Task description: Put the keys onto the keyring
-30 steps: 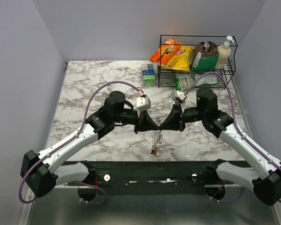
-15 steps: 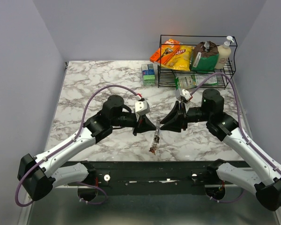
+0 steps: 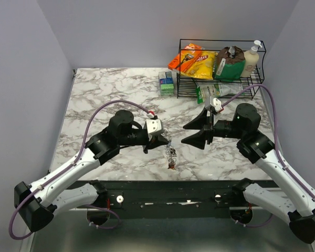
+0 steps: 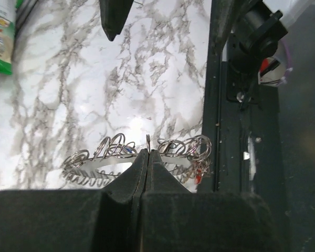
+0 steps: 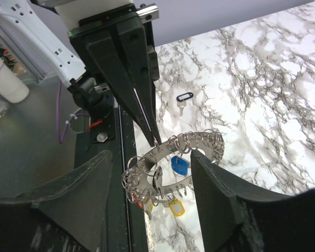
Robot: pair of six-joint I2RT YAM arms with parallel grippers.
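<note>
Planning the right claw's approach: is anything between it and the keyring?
Nothing visible does. The right claw stands open, facing the keyring, which the shut left claw holds from the opposite side. Only open air lies between them.

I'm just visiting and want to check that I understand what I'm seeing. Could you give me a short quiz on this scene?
1. True or false: the right arm's jaws are clamped on the keyring.
2. What is gripping the keyring? A) the left arm's jaws B) the right arm's jaws C) nothing
3. Fill in: the soap bottle stands in the wire ____.

Key:
1. False; they stand open, clear of it.
2. A.
3. basket.
</note>
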